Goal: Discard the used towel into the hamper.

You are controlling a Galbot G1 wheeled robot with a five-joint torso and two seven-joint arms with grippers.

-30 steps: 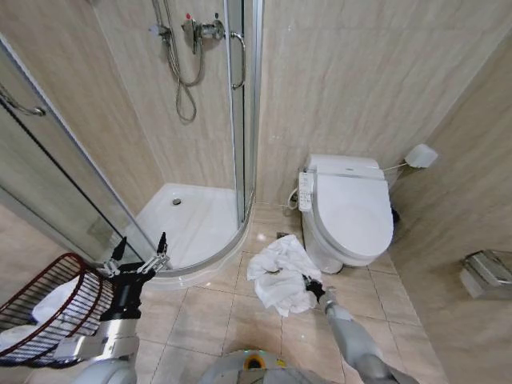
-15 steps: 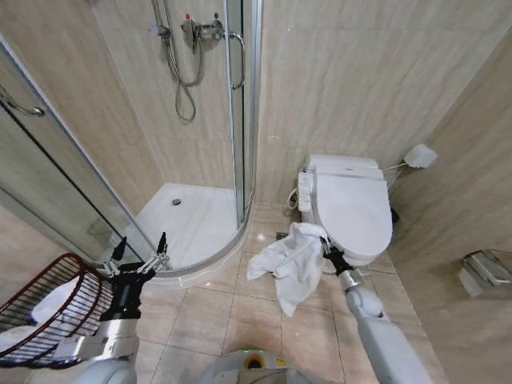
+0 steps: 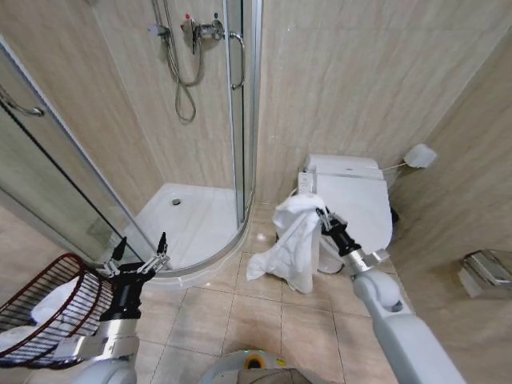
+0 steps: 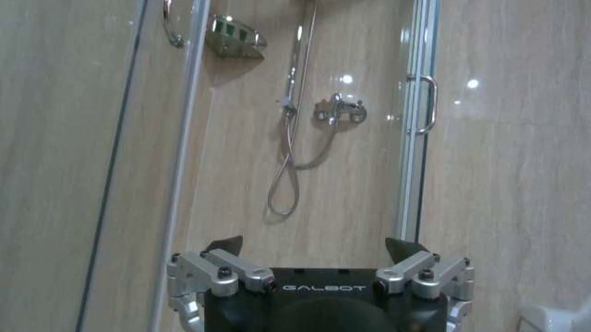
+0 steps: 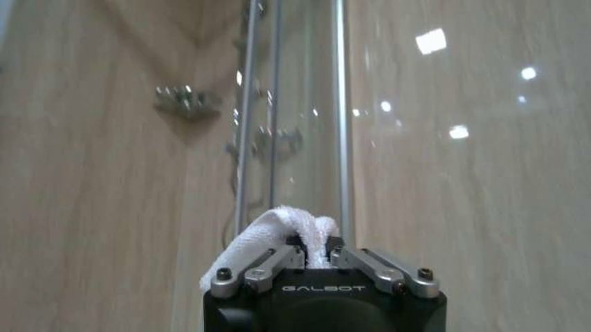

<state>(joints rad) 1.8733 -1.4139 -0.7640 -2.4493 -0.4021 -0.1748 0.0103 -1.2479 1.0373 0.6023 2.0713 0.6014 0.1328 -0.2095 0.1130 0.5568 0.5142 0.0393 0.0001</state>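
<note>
The towel (image 3: pixel 294 240) is now mostly off the floor: a second ago it lay crumpled on the tiles beside the toilet (image 3: pixel 352 204), and the right end effector (image 3: pixel 323 216) has since lifted it, so it hangs in front of the toilet bowl, its lowest fold still on the floor. The right wrist view shows the fingers pinching a white fold of cloth. The pick-up looks nearly done; the carry to the hamper (image 3: pixel 48 308), at the floor's near left corner, is what remains. The left end effector (image 3: pixel 140 258) hovers just beside the hamper, fingers spread and holding nothing, where it was before. "GALBOT" is printed on both end effector bodies.
</note>
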